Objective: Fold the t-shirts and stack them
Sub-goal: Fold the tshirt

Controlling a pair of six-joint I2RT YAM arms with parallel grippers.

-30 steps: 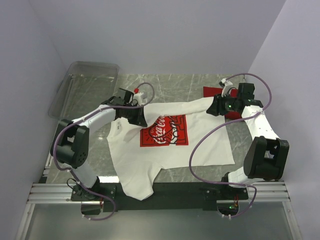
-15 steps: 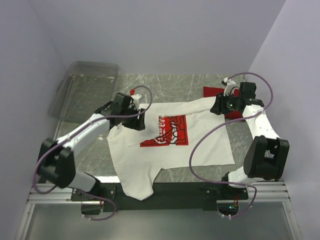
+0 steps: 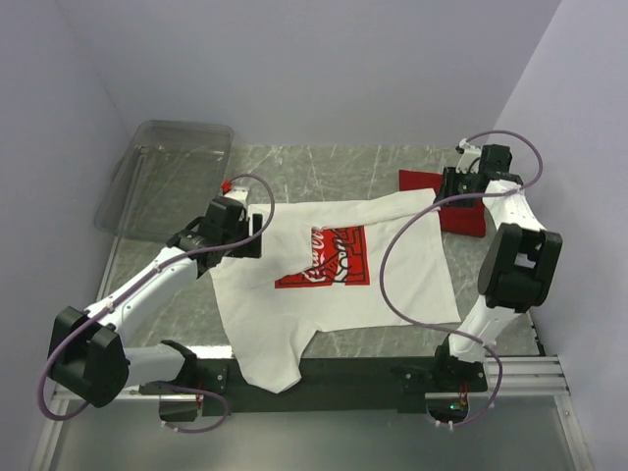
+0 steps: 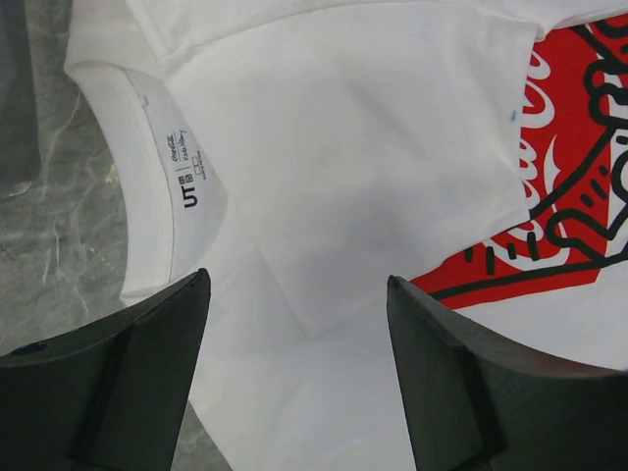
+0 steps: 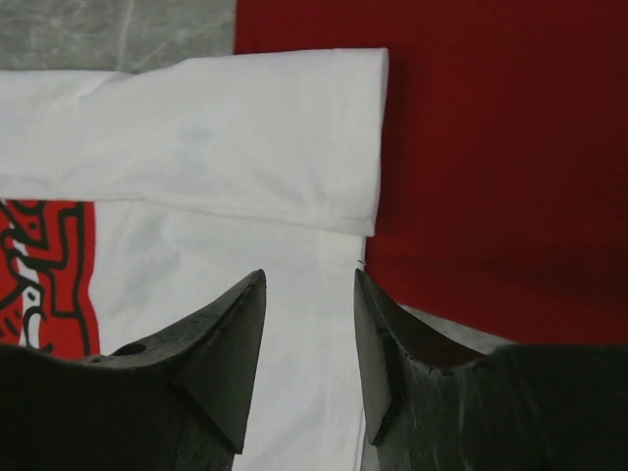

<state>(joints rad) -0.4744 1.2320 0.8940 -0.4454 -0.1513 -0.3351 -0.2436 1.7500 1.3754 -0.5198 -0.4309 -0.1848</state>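
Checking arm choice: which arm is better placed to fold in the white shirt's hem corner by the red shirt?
Right, probably. The right arm has its jaws apart near the hem corner, lying on the red shirt. The left arm, jaws open, is over the collar, opposite.

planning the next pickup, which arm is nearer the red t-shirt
Right. The right arm has its jaws at the red t-shirt edge; the left arm is across the table, over the white t-shirt collar.
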